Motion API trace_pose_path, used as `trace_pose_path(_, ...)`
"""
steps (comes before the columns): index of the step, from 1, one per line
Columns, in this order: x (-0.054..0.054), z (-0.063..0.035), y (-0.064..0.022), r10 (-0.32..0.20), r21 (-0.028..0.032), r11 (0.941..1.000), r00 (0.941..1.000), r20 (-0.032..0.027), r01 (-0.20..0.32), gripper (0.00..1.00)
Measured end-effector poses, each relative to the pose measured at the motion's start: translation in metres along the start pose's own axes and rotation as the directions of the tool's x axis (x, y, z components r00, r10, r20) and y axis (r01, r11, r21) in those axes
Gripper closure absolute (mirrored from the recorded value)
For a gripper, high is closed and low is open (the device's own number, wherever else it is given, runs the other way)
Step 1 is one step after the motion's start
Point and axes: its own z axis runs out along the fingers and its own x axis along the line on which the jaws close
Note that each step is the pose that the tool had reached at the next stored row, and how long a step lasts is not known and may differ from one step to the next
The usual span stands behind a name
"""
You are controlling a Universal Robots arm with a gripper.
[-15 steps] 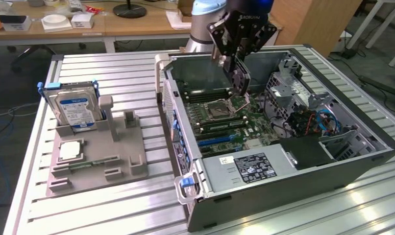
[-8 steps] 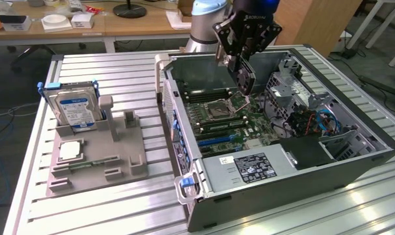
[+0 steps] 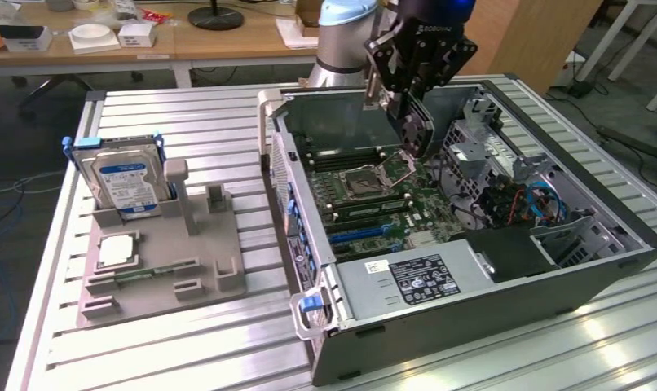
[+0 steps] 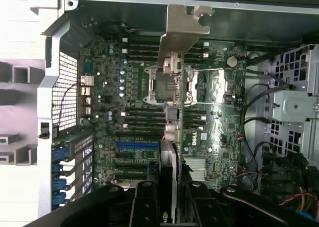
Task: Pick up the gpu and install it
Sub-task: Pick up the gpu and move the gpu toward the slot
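One gpu [image 3: 412, 122]: on edge, hanging above the motherboard [image 3: 383, 195] of the open computer case [image 3: 503, 293], silvery bracket [image 4: 182, 28] at the end away from the fingers
Gripper [image 3: 408, 88]: fingers clamped on the gpu's two faces
Hard drive [image 3: 122, 183]: upright in the grey tray [image 3: 155, 277] by the table's [image 3: 198, 350] edge on the exterior view's left

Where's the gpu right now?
Clamped in the tool, the gpu hangs over the motherboard of the open computer case, right of the grey parts tray in the exterior view.
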Motion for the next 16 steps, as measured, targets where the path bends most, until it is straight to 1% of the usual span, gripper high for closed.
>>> trace_pose_path(16, -0.024, 0.0006, -0.0005, 0.000, -0.0001, 1.0000, 1.0000, 0.0001, 0.000, 0.73)
